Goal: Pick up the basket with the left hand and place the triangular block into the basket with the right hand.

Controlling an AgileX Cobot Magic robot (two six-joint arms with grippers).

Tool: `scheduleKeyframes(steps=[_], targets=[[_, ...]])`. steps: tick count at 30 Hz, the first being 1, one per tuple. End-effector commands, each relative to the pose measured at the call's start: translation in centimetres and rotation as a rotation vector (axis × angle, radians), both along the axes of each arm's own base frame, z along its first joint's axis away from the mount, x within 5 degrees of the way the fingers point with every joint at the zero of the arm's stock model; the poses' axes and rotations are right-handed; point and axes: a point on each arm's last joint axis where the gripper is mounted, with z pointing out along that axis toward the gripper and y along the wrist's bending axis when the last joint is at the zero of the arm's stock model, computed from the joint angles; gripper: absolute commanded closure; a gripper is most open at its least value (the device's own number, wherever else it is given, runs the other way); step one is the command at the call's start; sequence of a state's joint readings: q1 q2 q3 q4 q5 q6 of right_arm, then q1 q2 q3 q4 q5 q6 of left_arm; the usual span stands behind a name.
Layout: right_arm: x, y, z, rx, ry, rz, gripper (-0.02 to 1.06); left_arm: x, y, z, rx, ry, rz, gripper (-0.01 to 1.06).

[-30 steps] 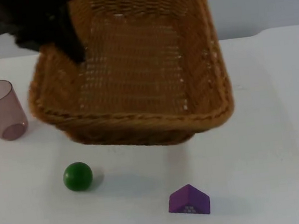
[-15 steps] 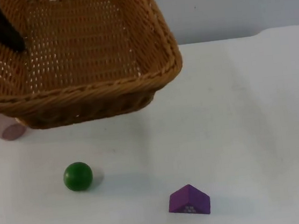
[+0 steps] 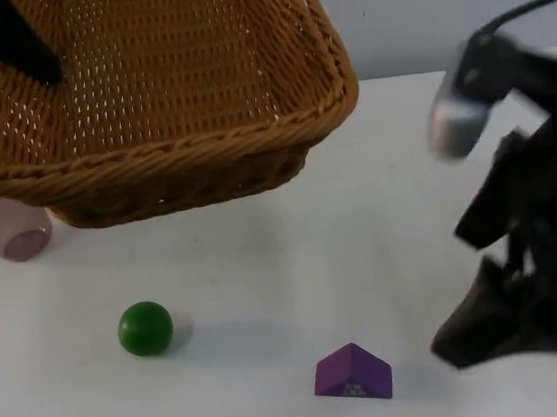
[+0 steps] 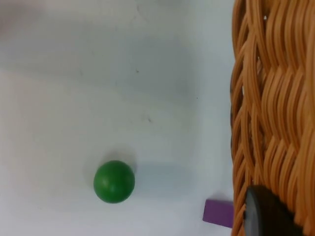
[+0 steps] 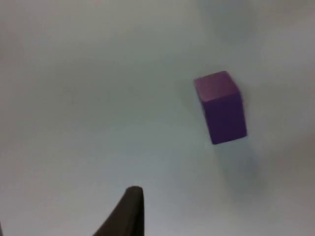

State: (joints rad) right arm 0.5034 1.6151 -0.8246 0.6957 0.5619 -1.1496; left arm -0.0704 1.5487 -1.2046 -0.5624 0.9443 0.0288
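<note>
Resting on the white bench [image 3: 265,270], the purple triangular block [image 3: 352,373] lies near the front edge, free of any grip. Note the right gripper [image 3: 494,330] just beside the block on its right; its jaws stand wide apart. Observe the left gripper [image 3: 24,51] clamped on the wicker basket [image 3: 174,170] rim, holding it raised above the bench. Judge the lift complete and the block pickup in hand. Next, centre the right gripper over the block. A green ball [image 3: 145,328] and pink cup [image 3: 4,225] stand apart.
</note>
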Motion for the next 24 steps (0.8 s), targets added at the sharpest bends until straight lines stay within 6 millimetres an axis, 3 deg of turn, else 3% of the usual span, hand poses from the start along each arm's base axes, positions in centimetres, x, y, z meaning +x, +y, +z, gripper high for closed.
scheduleKeyframes(steps=[1, 6, 16, 24], targets=[[0.0, 1.3, -1.9, -0.034, -0.023, 0.034, 0.0, -0.1, -0.2, 0.6, -0.028, -0.028, 0.0, 1.05], [1.3, 3.6, -4.5, -0.07, 0.002, 0.111, 0.0, -0.1, -0.5, 0.8, -0.076, -0.027, 0.014, 1.05], [4.9, 6.0, -6.0, -0.08, -0.015, 0.15, 0.0, -0.1, -0.7, 0.9, -0.101, -0.034, -0.001, 1.05], [4.8, 7.4, -7.2, -0.13, -0.035, 0.243, 0.0, -0.1, -0.7, 1.0, -0.103, -0.034, -0.001, 1.05]])
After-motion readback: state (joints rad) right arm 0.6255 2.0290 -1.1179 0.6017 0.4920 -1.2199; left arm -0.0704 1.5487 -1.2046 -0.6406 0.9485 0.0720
